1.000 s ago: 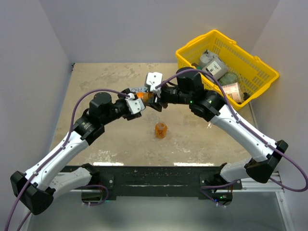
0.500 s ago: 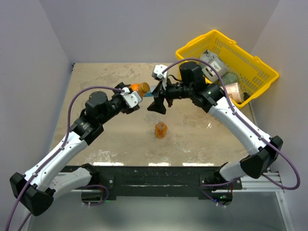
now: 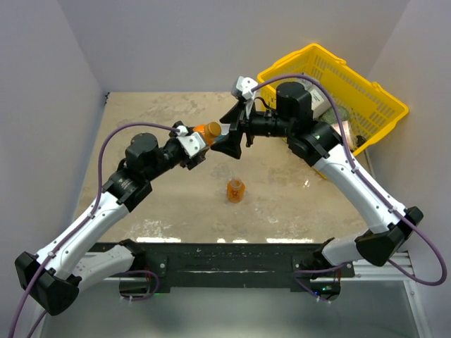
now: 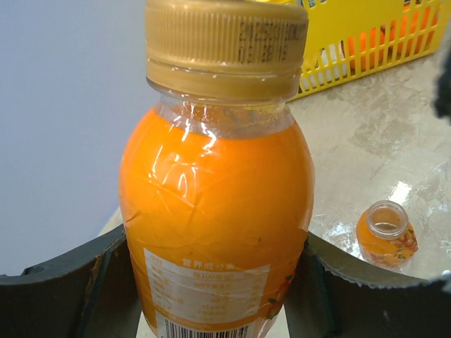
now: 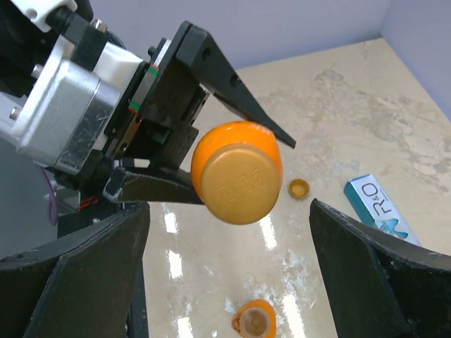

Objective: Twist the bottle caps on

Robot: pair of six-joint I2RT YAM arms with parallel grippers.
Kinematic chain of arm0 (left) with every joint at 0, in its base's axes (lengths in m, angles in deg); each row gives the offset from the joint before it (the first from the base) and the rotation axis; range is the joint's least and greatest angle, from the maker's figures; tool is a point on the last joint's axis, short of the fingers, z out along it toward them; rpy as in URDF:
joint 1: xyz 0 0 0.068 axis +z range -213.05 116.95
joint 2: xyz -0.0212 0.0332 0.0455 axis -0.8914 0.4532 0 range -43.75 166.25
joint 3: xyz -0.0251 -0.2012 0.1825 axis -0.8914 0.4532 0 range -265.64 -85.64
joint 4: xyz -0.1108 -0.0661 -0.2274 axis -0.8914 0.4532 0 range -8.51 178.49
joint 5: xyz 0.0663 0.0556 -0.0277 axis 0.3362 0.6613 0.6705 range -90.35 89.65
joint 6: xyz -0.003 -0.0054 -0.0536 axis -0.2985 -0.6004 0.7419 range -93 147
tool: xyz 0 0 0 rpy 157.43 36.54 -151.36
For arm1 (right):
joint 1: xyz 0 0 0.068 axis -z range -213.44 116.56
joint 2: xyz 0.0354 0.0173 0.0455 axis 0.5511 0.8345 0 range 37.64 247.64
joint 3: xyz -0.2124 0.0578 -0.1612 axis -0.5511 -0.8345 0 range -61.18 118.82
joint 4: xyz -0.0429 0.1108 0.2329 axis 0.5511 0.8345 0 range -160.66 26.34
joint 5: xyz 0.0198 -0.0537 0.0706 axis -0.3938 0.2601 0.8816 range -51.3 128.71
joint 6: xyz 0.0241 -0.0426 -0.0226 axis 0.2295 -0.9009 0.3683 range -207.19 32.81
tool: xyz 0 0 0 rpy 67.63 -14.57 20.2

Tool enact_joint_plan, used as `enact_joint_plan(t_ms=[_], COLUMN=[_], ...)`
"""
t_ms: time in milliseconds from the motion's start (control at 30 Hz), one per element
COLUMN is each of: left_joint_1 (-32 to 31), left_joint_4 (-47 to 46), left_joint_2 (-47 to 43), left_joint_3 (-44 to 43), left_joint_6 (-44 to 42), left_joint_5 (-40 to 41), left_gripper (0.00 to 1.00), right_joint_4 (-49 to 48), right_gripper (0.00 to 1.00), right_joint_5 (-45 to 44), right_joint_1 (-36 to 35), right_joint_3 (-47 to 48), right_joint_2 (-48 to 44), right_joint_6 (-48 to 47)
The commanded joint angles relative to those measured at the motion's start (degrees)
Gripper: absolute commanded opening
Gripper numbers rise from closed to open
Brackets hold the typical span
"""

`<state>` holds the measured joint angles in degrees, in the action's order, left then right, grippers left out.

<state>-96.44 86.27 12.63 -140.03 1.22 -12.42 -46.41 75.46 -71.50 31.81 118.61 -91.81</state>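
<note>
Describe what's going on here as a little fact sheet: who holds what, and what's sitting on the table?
left gripper: shut on the held bottle, above the table
held bottle: orange, with a gold cap on its neck; how tight cannot be told
right gripper: open, empty, facing that cap, not touching it
second bottle: upright on the table, no cap
loose cap: lying on the table beside the blue-and-white box
yellow basket: back right, with other items inside
</note>
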Motion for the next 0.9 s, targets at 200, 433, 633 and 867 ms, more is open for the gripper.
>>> enact_joint_plan(t_ms=[200,433,633,867], left_joint_1=[0.3,0.5,0.4,0.5], left_joint_4=[-2.7,-3.9,-3.9,-5.1], left_joint_2=[-0.1,0.0,0.5,1.1], left_joint_3=[-2.7,-3.1,-3.8,-3.4], left_joint_6=[2.8,3.1,3.8,4.7], left_joint_5=[-4.7,-5.1,-5.5,-6.6], left_gripper=[0.00,0.00,0.00,0.22], right_joint_4=[-11.2,-11.3,-11.0,-11.8], right_gripper=[0.78,0.64,0.65,0.15], right_joint_5=[2.4,3.9,2.7,1.7], right_joint_1=[0.3,0.2,0.2,0.4], right_joint_3=[-1.0,-0.8,-1.3,-0.9], right_joint_2=[0.8,2.3,2.7,2.0], right_joint_6=[9.5,9.4,9.2,8.1])
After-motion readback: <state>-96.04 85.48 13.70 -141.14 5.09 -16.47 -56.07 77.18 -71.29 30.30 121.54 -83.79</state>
